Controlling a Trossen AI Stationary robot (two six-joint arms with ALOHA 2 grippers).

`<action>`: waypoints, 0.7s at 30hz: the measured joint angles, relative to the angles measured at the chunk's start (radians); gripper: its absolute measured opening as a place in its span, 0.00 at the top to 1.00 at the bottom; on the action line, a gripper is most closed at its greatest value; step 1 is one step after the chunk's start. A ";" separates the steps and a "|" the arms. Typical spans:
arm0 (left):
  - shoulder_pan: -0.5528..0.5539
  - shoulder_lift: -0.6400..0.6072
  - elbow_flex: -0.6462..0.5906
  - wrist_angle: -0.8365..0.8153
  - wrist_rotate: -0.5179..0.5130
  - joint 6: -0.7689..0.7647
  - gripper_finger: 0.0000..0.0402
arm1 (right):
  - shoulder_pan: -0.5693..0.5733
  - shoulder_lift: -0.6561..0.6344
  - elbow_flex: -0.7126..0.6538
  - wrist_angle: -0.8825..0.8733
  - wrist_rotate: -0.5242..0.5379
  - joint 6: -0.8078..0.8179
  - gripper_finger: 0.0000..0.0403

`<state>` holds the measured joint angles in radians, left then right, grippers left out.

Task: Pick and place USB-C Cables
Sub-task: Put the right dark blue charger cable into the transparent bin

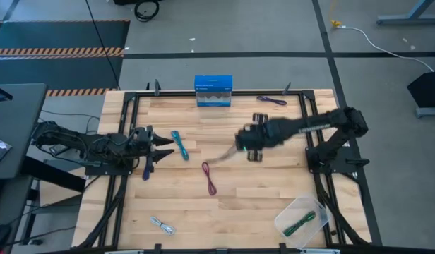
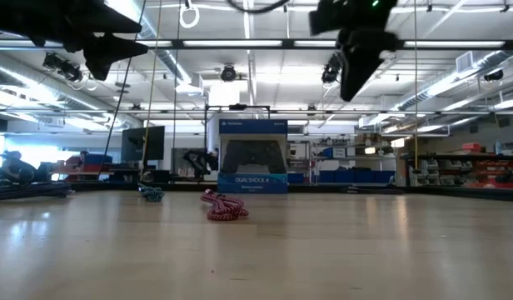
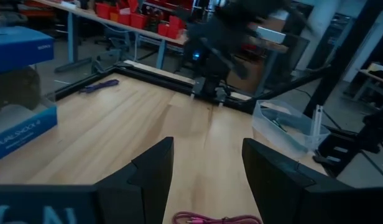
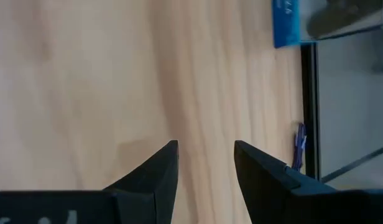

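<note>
The maroon cable [image 1: 209, 178] lies flat mid-table and shows in the low view [image 2: 223, 207] and the left wrist view [image 3: 216, 219]. The teal cable [image 1: 180, 144] lies just right of my open left gripper [image 1: 164, 149] [image 3: 207, 146], which hovers at the table's left side. The dark purple cable [image 1: 272, 100] [image 4: 299, 144] lies near the far edge. The white-grey cable [image 1: 162, 226] lies near the front edge. The green cable [image 1: 301, 222] sits inside the clear tray [image 1: 284, 217]. My open right gripper [image 1: 240, 143] [image 4: 206, 146] hangs above bare wood at mid-table, holding nothing.
A blue rectangular box [image 1: 213, 90] [image 2: 252, 158] stands at the far edge. A black frame [image 1: 133, 106] borders the table. The clear tray sits at the front right corner [image 3: 288, 124]. Bare wood lies between the maroon cable and the tray.
</note>
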<state>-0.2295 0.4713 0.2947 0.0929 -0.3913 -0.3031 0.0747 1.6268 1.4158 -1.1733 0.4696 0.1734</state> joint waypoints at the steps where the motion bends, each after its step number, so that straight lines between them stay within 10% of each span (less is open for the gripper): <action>1: 0.000 0.000 0.000 0.000 0.004 0.000 0.50 | -0.041 0.000 0.000 0.018 -0.020 -0.020 0.60; 21: 0.000 0.000 0.000 -0.001 0.004 0.000 0.50 | -0.675 0.011 -0.001 0.223 -0.138 -0.375 0.60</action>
<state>-0.2298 0.4713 0.2947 0.0921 -0.3876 -0.3031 -0.6000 1.6375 1.4149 -0.9503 0.3318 -0.2014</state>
